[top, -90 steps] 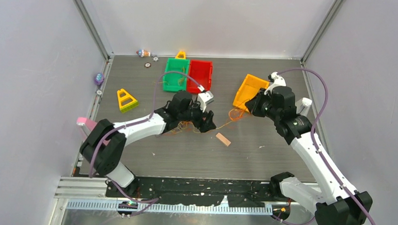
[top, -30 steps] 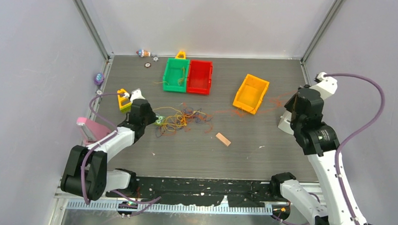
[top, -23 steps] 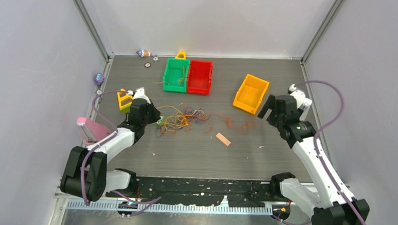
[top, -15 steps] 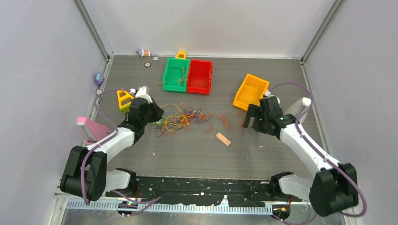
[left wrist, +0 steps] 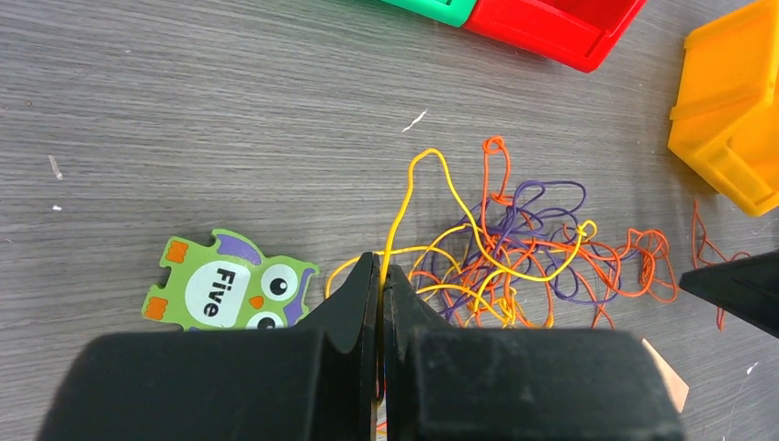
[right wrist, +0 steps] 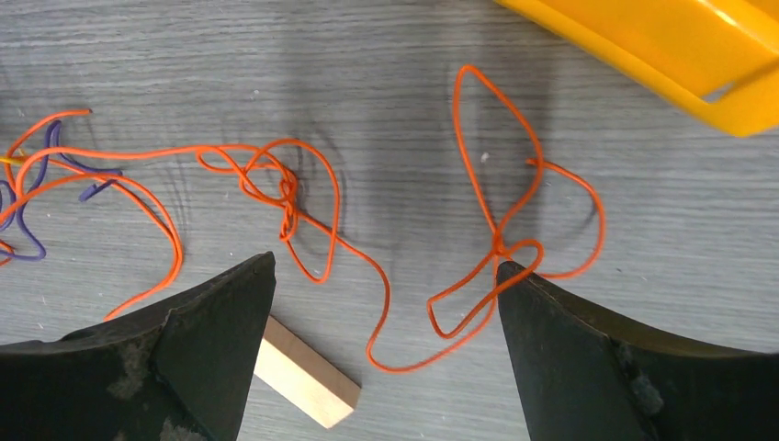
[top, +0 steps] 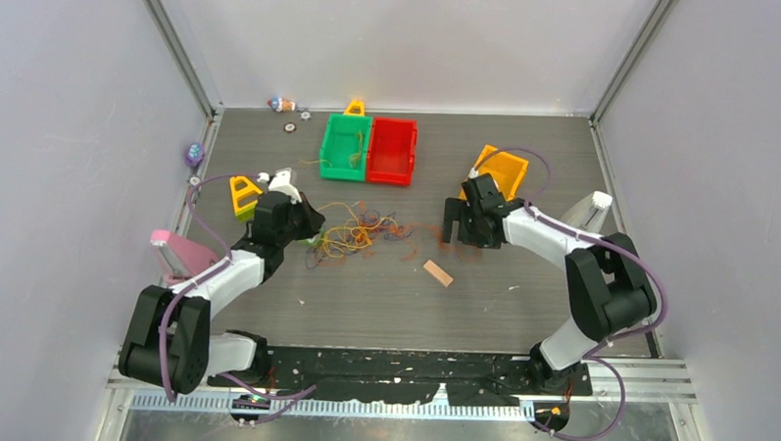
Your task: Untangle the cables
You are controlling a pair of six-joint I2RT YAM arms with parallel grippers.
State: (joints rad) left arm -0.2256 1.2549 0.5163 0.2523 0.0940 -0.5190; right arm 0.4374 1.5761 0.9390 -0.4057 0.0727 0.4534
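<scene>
Grey wood-grain worktop [top: 364,298] is carrying everything, with plain pale walls closing it in. Cables [top: 362,231] are lying as one loose knot near the middle, yellow, orange and purple strands crossing each other, mostly resting flat on the surface.

Left claw [left wrist: 380,268] is sitting low at the knot's left edge, clenched on a yellow cable [left wrist: 424,152] that is looping up and away from its tips into the pile. An owl piece [left wrist: 225,294] is lying just beside it, apart from the strands.

Right claw [right wrist: 381,276] is hanging spread wide, holding nothing, over an orange cable [right wrist: 287,197] that is trailing out of the knot's right side. That strand is twisting on itself in two places and is running between the pile and the yellow bin [right wrist: 661,46], with a small block [right wrist: 303,372] lying near it, under the claw.

Step in hand, as I'm reading it: left is anchoring one strand while right is lining up to take the orange one. Most strands are crossing in the pile, so the job is looking early.

Next move is calling for right to drop onto a single run of orange, clear of the block, pinch, then draw away from left so the strand is sliding free. Whether orange is snagging on purple deeper in the pile, I cannot tell.
</scene>
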